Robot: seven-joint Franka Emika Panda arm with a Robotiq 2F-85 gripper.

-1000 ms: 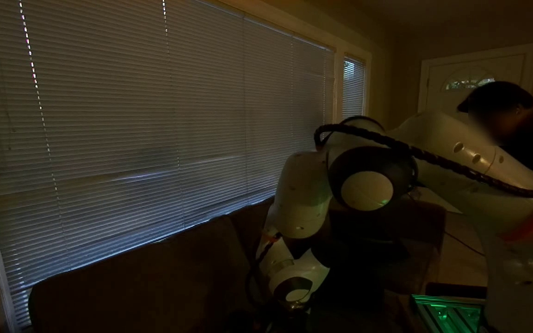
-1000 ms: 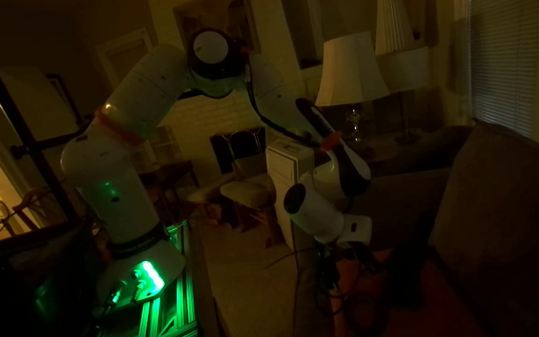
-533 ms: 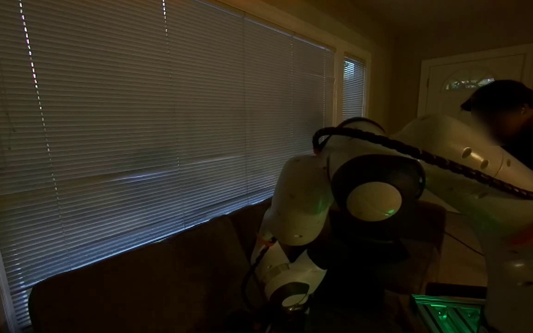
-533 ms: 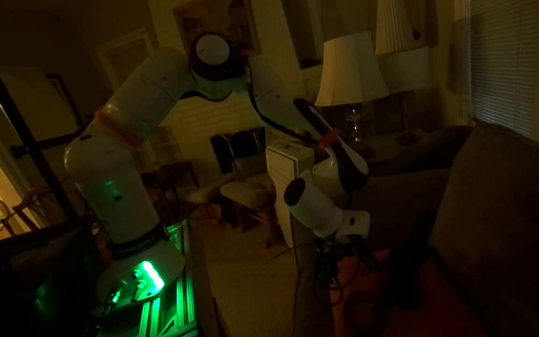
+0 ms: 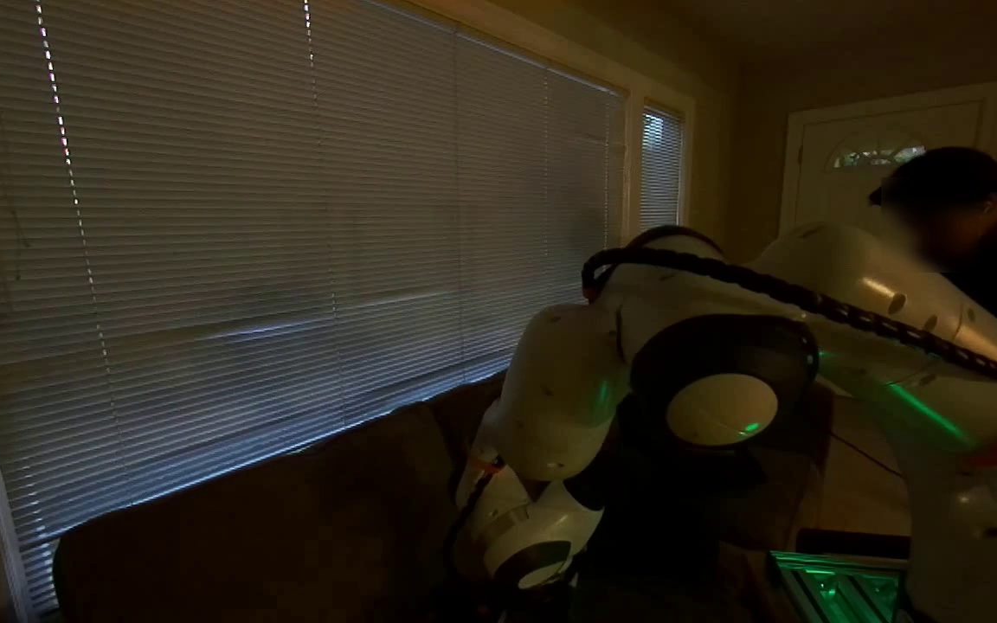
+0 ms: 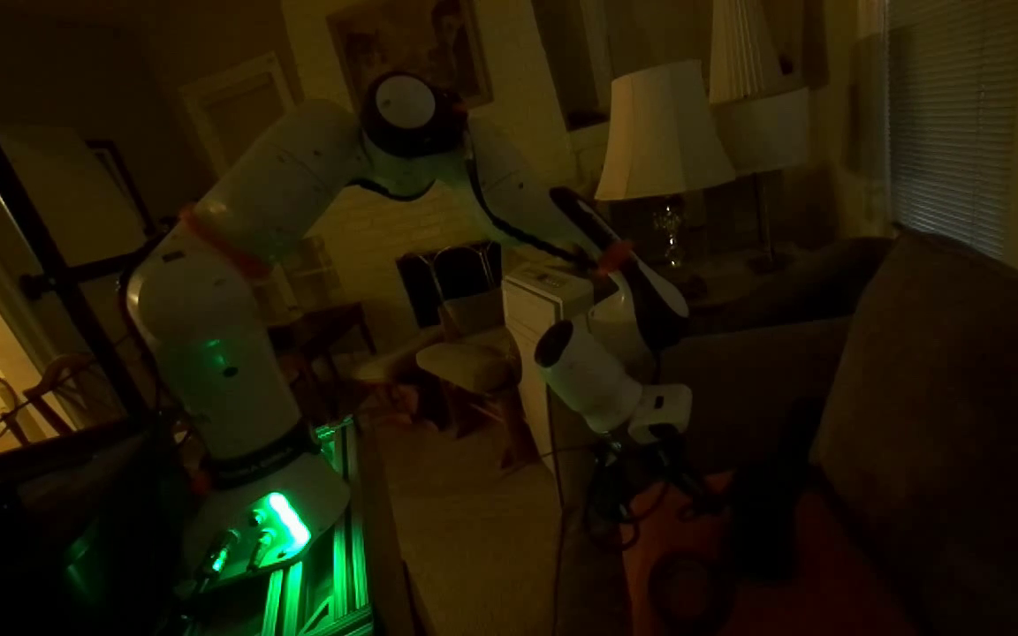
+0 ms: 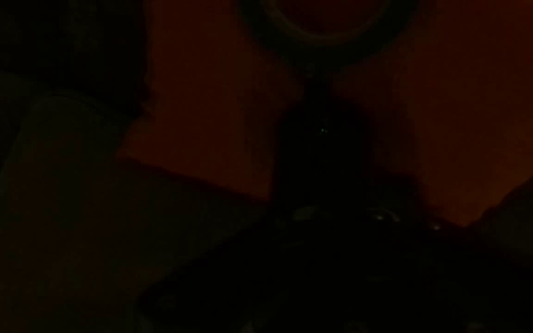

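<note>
"How do the jaws of the robot's dark, hard-shelled gripper (image 7: 320, 111) stand?"

"Nearly together, with only a narrow gap between them. Nearly closed that way, they probably make a slim end that hides little of what lies beyond."

"What is nearest to them?"

"A dark greenish, ring-shaped object (image 7: 329, 53), just past the jaws in the wrist view. Its material is too dim to name, and whether they touch cannot be told. It lies on a flat orange cloth with a ragged edge (image 7: 201, 115), inward of the edge that the gripper overlaps, between two of the corners."

"Why the cloth?"

"Perhaps to cover the brown upholstered couch (image 6: 951, 380), apparently beneath it; its colour also sets off the dark ring in poor light."

"And the thin black looping cables (image 6: 615, 495) by the wrist?"

"Slack, likely so the wrist can turn freely."

"How is the white robot arm with black joint covers (image 6: 270, 177) posed?"

"Elbow high, forearm sloping down toward the cloth, gripper pointing downward at a slant. Its base sits on a green-lit metal frame (image 6: 354, 561), which presumably steadies that long reach."
</note>
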